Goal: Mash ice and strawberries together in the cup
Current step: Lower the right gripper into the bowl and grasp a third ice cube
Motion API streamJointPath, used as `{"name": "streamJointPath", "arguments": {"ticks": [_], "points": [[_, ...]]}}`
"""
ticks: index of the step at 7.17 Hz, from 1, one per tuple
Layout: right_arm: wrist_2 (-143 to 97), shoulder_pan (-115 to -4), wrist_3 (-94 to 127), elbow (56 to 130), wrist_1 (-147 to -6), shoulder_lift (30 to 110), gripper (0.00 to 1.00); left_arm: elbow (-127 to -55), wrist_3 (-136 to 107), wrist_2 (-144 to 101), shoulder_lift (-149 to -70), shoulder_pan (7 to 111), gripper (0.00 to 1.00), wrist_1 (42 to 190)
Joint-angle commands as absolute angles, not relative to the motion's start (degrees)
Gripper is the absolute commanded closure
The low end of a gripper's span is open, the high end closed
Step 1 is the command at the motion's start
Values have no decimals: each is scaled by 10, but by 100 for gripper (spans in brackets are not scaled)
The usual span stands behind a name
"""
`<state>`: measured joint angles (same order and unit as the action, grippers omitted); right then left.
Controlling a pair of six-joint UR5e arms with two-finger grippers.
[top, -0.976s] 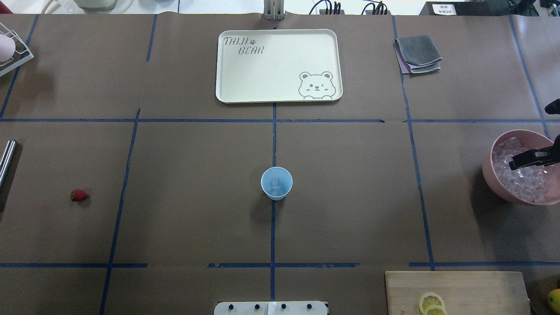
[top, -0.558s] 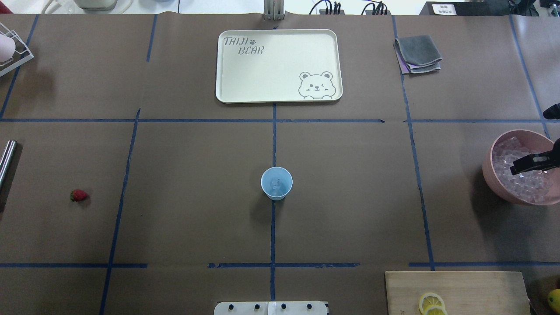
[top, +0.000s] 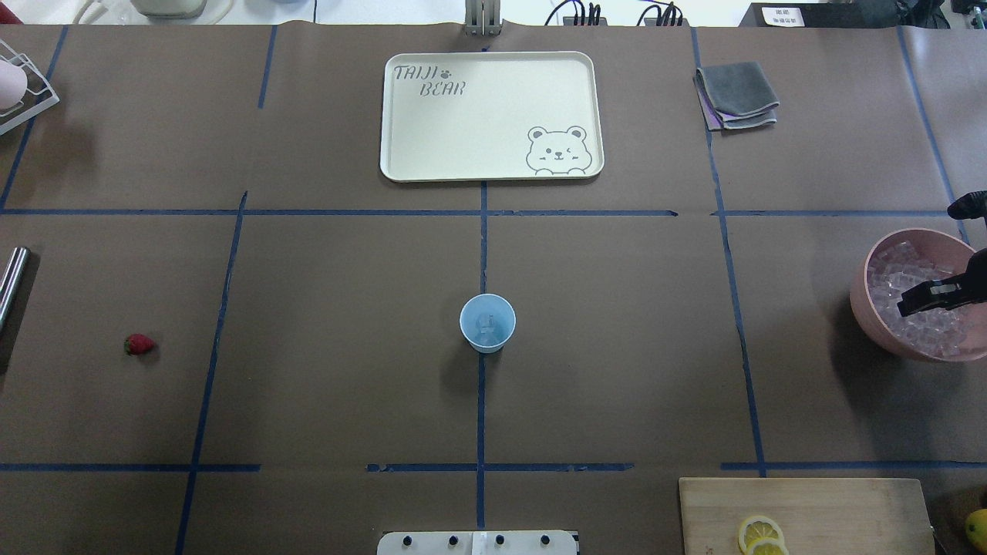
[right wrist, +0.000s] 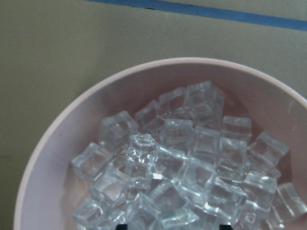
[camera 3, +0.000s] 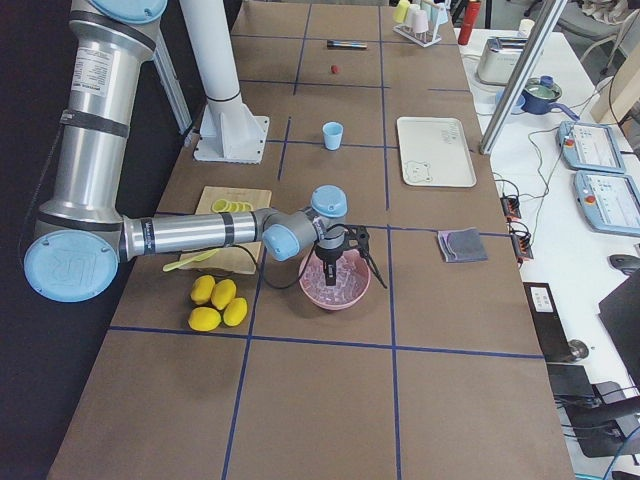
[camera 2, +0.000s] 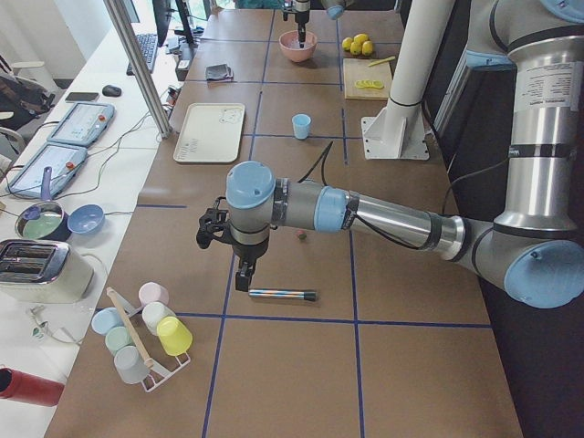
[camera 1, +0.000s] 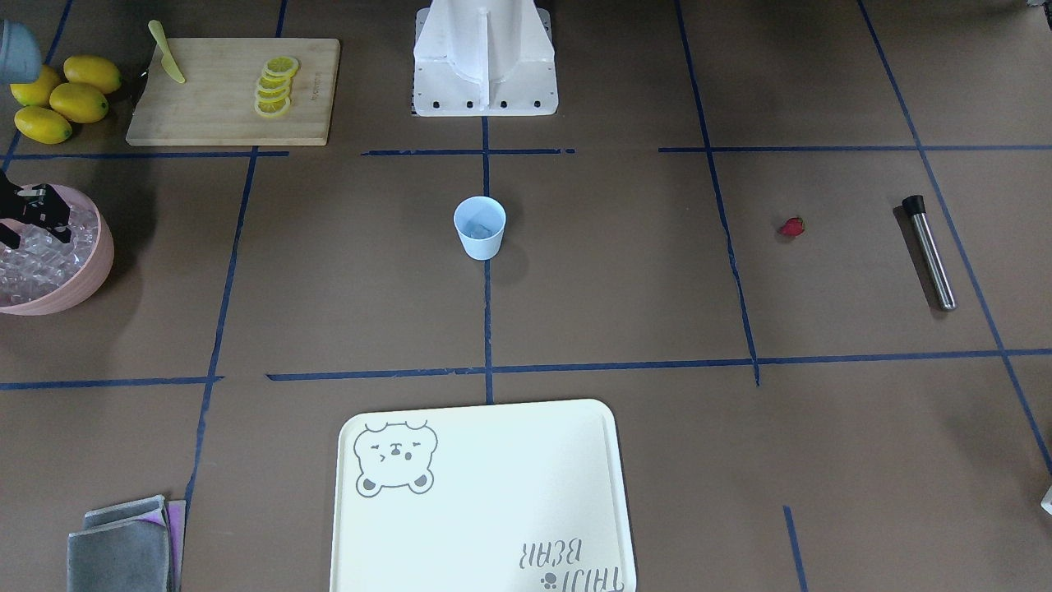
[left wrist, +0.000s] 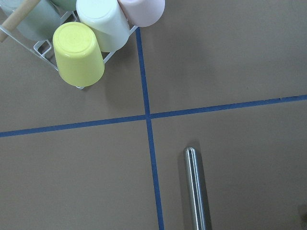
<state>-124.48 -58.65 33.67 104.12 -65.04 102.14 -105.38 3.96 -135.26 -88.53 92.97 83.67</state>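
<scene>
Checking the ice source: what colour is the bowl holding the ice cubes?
The bowl is pale pink, clearest in the right wrist view.

A: What stands around the small pale blue plastic cup (top: 487, 324)?
B: I see bare brown paper table cover (top: 617, 324) on every side of it; the cream rectangular bear tray (top: 478, 131) and the wooden cutting board (top: 802, 509) lie well apart from it.
A: And the large pink bowl (top: 857, 304)?
B: My right gripper (camera 1: 33, 228) hangs over its clear ice cubes (right wrist: 182, 158), yellow lemons (camera 3: 218, 303) near. The steel rod (camera 1: 930, 255) lies near the small red strawberry (camera 1: 792, 227), not touching.
</scene>
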Motion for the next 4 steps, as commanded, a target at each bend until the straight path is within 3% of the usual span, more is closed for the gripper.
{"name": "streamJointPath", "arguments": {"ticks": [1, 4], "points": [[-1245, -585, 337, 1039, -650, 1022, 30, -1054, 40, -1353, -886, 929, 0, 837], [-1250, -585, 337, 1040, -650, 1020, 42, -1054, 40, -1352, -889, 930, 0, 836]]}}
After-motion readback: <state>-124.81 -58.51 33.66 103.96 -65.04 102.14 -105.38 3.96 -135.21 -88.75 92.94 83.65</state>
